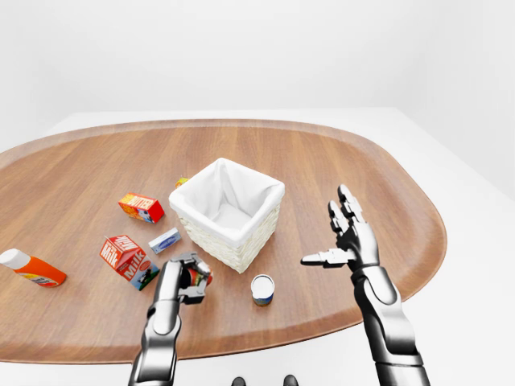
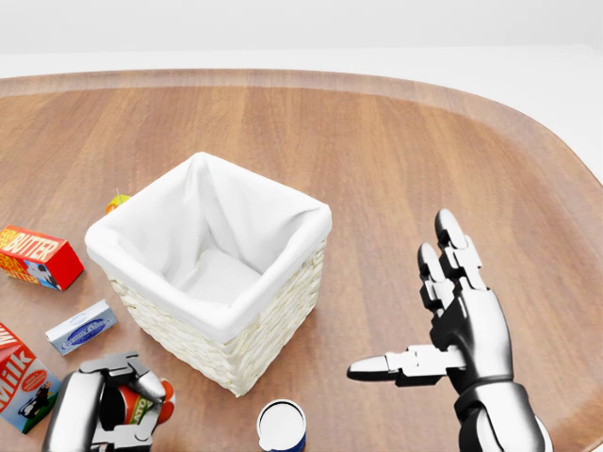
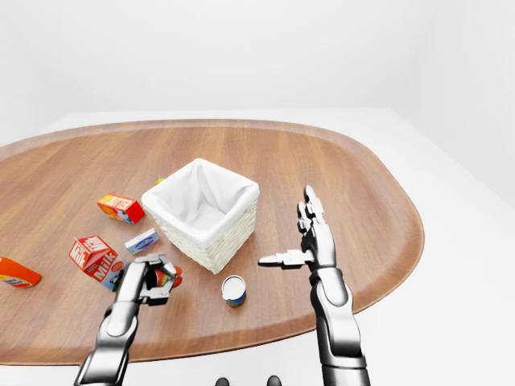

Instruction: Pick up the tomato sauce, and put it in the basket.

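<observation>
**Left hand grips the tomato sauce can beside the basket**

The left hand (image 2: 108, 405) is low at the near left of the head view, and its fingers are clamped around the tomato sauce can (image 2: 141, 403), a red can that looks tilted in the grip. I cannot tell if the can touches the wooden table (image 2: 377, 141) or is just above it. The can is near the basket (image 2: 236, 339), to the near left of its wicker wall, and not inside it.

The basket has a white cloth lining and stands about in the middle of the table. The right hand (image 2: 443, 330) hovers to the right of the basket with its fingers apart, holding nothing.

A small can with a white top (image 2: 282, 426) stands on the near side of the basket. To the left lie a butter box (image 2: 38, 256), a milk carton (image 2: 24, 381), a small blue and white box (image 2: 82, 327), and, far left in the left-eye view, an orange bottle with a white cap (image 1: 30, 268).
</observation>
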